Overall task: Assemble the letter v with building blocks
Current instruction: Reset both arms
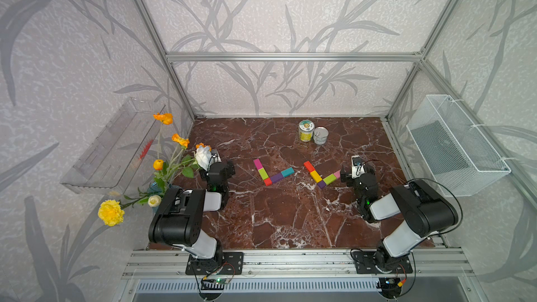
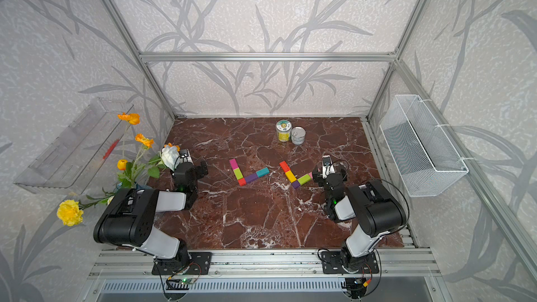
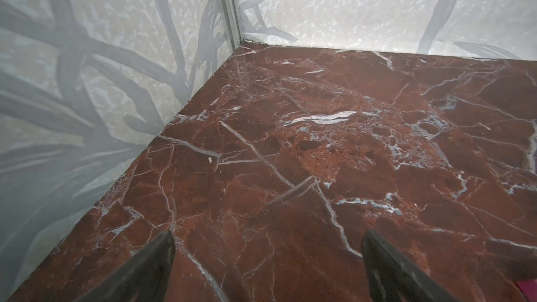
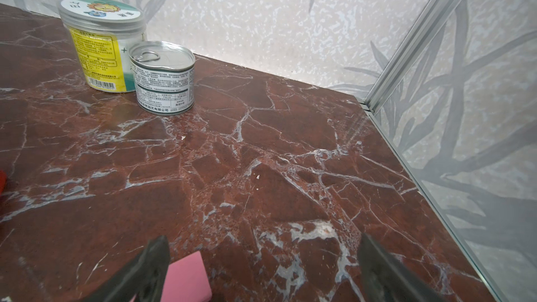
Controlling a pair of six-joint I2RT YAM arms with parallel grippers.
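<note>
Pink block (image 4: 189, 280) lies beside spread right tool (image 4: 263, 239), perhaps touching.

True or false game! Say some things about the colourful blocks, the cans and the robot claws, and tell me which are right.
1. The left gripper and the right gripper are both open, holding nothing. True.
2. The teal rectangular block touches the silver pull-tab tin can. False: they are far apart.
3. The yellow-labelled plastic jar stands right beside that tin can. True.
4. The pale pink block sits in the white wire basket. False: it lies on the red marble tabletop by the right gripper.
</note>
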